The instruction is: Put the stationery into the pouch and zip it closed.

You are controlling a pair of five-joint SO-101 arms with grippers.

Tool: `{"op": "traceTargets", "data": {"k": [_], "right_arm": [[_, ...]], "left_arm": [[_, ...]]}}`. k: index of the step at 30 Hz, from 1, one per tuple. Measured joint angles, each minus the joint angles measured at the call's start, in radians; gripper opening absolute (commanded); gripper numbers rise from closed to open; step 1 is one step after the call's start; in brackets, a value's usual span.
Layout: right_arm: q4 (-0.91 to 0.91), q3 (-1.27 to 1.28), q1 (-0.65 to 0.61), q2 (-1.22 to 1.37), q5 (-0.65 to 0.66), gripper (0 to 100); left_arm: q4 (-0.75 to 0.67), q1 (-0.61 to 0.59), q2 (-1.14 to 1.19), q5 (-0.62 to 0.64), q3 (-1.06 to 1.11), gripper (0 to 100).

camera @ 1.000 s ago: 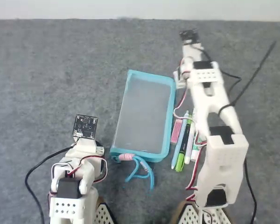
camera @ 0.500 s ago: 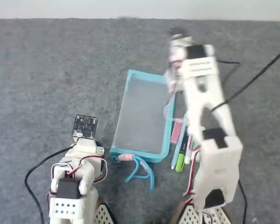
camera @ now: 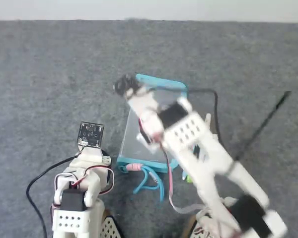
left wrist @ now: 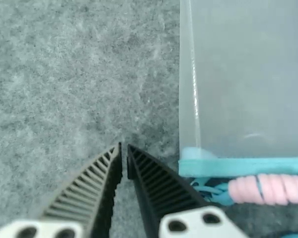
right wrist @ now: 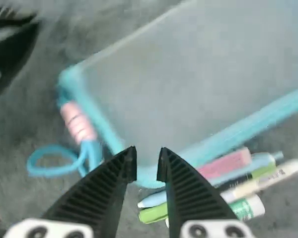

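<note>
Nearest, one left gripper sits over the grey carpet just off the pouch's near corner, its jaws almost touching and holding nothing. One teal loop cord with one pink bead trails from that end. One teal-edged, clear-faced pouch lies flat. Some five pieces of stationery lie bunched on the carpet along its long side, outside it. One right gripper hangs above the pouch's near edge, jaws narrowly apart, gripping nothing.

One pouch, one pink eraser, perhaps four pens, blurred, hard to count
</note>
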Motion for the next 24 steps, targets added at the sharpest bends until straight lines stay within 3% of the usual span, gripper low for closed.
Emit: {"op": "traceTargets", "data": {"k": [4, 12, 15, 24], "right_arm": [[-0.041, 0.172, -0.114, -0.16, 0.133, 9.5], [-0.086, 0.222, -0.255, -0.192, 0.137, 12.4], [-0.129, 0.23, -0.265, -0.137, 0.137, 18.2], [-0.206, 0.276, -0.276, -0.069, 0.135, 18.4]], "left_arm": [[0.0, 0.0, 0.0, 0.0, 0.0, 2], [0.0, 0.0, 0.0, 0.0, 0.0, 2], [0.0, 0.0, 0.0, 0.0, 0.0, 2], [0.0, -0.098, 0.0, 0.0, 0.0, 2]]}}
